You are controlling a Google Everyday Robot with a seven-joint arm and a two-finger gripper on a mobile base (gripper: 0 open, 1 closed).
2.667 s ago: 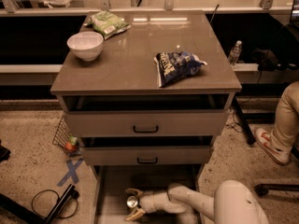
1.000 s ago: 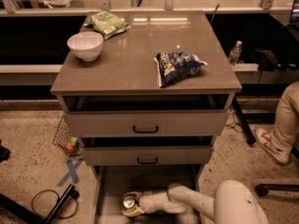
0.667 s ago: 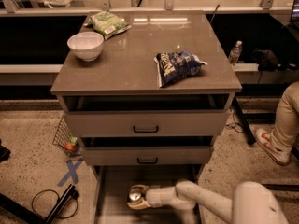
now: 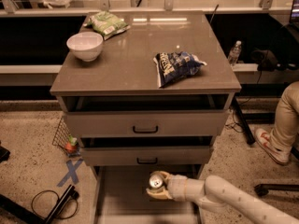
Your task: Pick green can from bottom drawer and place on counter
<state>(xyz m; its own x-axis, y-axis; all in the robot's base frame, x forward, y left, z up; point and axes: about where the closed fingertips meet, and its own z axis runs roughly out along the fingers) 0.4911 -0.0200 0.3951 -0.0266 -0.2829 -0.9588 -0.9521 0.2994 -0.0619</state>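
My hand, at end of pale arm, raised above pulled-out bottom drawer of grey-beige cabinet. Fingers pinching one small dark green can, shiny silver top facing up, over drawer's pale floor, just below middle drawer front. Three drawers counted; upper two drawers partly open, one black handle each. Glossy grey-brown desk carries three things: one white bowl, one green snack bag, one blue snack bag. One clear water bottle right of cabinet.
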